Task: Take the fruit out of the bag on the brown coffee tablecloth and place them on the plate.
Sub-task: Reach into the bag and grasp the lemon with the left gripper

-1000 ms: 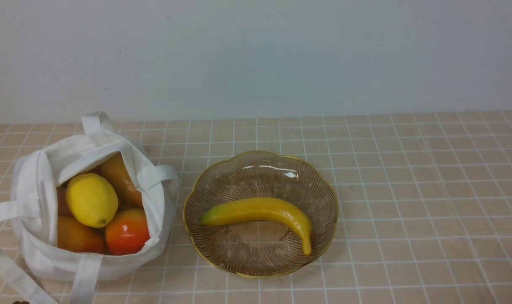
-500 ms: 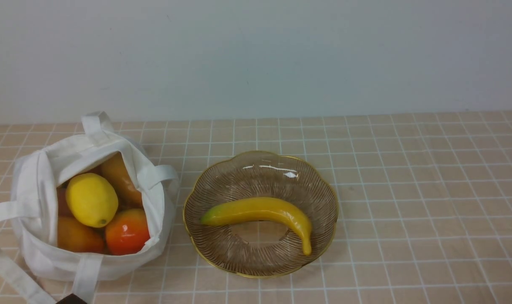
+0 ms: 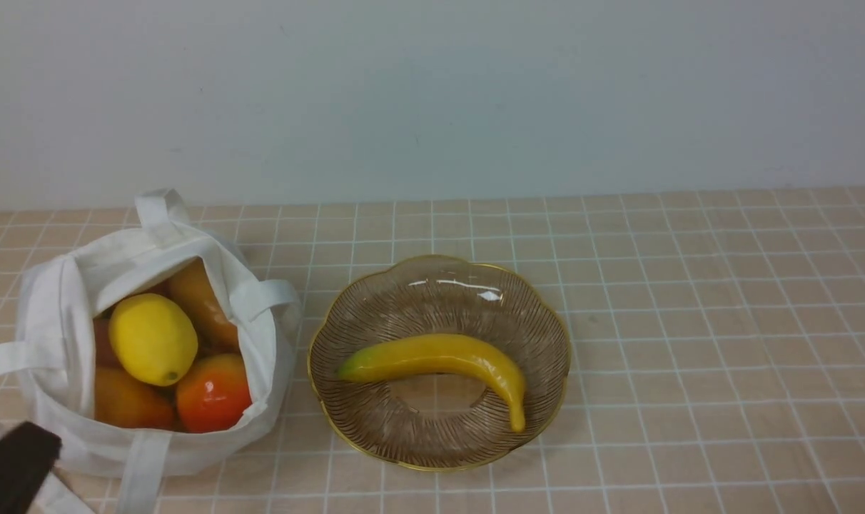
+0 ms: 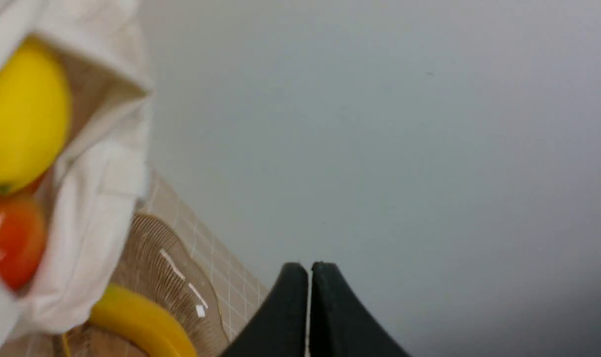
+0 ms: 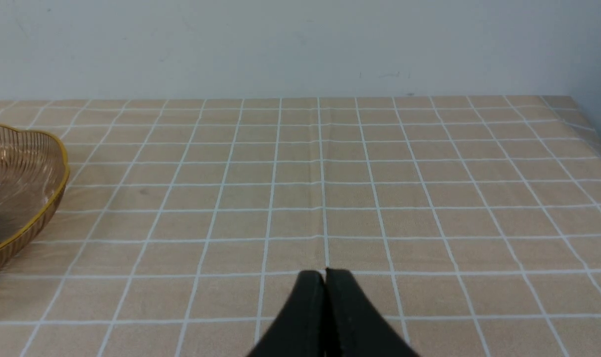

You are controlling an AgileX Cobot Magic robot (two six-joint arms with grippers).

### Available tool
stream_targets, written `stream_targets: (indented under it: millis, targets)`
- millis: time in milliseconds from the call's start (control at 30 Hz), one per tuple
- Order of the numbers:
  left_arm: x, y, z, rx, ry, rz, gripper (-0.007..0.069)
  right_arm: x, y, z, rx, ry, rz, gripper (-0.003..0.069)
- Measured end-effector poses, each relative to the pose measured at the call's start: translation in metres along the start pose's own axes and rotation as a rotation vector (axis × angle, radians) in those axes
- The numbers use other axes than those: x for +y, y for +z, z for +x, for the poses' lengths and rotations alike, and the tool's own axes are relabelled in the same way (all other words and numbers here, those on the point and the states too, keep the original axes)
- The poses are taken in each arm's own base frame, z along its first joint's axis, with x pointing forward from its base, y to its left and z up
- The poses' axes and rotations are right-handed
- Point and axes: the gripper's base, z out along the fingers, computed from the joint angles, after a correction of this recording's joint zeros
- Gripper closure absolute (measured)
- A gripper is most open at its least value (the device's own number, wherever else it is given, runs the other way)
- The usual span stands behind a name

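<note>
The white cloth bag [image 3: 68, 285] stands open at the left on the tan checked tablecloth [image 3: 689, 321]. In it lie a yellow lemon [image 3: 153, 339], a red-orange pomegranate [image 3: 213, 392] and orange pear shapes [image 3: 129, 403]. The amber glass plate [image 3: 447, 285] sits right of the bag and holds a yellow banana [image 3: 439, 357]. My left gripper [image 4: 309, 270] is shut and empty, its dark body [image 3: 11, 471] at the bag's near left corner. In the left wrist view the lemon [image 4: 23, 114], pomegranate [image 4: 10, 238] and banana [image 4: 142, 322] show. My right gripper [image 5: 325, 275] is shut, empty, low over bare cloth.
A pale wall [image 3: 432, 93] closes the back of the table. The bag's strap handles [image 3: 150, 467] hang over its near side. In the right wrist view the plate's rim [image 5: 57, 188] shows and the cloth's far right edge [image 5: 593, 134] drops away.
My left arm has come up into the front view at the lower left, beside the bag. The bag has not moved. Plate and banana have not moved.
</note>
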Motion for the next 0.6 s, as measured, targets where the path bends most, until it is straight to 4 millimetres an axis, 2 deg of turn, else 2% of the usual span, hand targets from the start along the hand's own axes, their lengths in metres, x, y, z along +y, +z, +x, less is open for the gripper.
stream_targets:
  millis: [33,100,167,233,267,300,333,367,400,467,600]
  targets:
    - [-0.008,0.001,-0.003,0.009,0.040,0.005,0.0632,0.000,0.000,0.000,0.000,0.000,0.000,0.0676]
    - [-0.037,0.012,-0.014,0.114,0.201,-0.022,0.0632,0.000,0.000,0.000,0.000,0.000,0.000,0.0676]
    - [-0.047,0.027,-0.018,0.231,0.289,-0.083,0.0632,0.000,0.000,0.000,0.000,0.000,0.000,0.0676]
    - [-0.049,0.047,-0.020,0.391,0.376,-0.186,0.0632,0.000,0.000,0.000,0.000,0.000,0.000,0.0676]
    - [-0.049,0.064,-0.023,0.533,0.440,-0.276,0.0632,0.000,0.000,0.000,0.000,0.000,0.000,0.0676]
    - [-0.051,0.066,-0.024,0.560,0.451,-0.285,0.0632,0.000,0.000,0.000,0.000,0.000,0.000,0.0676]
    - [-0.048,0.086,-0.030,0.704,0.521,-0.393,0.0632,0.000,0.000,0.000,0.000,0.000,0.000,0.0676]
    - [-0.044,0.091,-0.031,0.733,0.536,-0.423,0.0632,0.000,0.000,0.000,0.000,0.000,0.000,0.0676]
    - [-0.039,0.109,-0.038,0.829,0.592,-0.509,0.0632,0.000,0.000,0.000,0.000,0.000,0.000,0.0676]
    - [-0.033,0.138,-0.050,0.919,0.644,-0.614,0.0632,0.000,0.000,0.000,0.000,0.000,0.000,0.0676]
    - [-0.025,0.175,-0.063,0.956,0.649,-0.733,0.0631,0.000,0.000,0.000,0.000,0.000,0.000,0.0676]
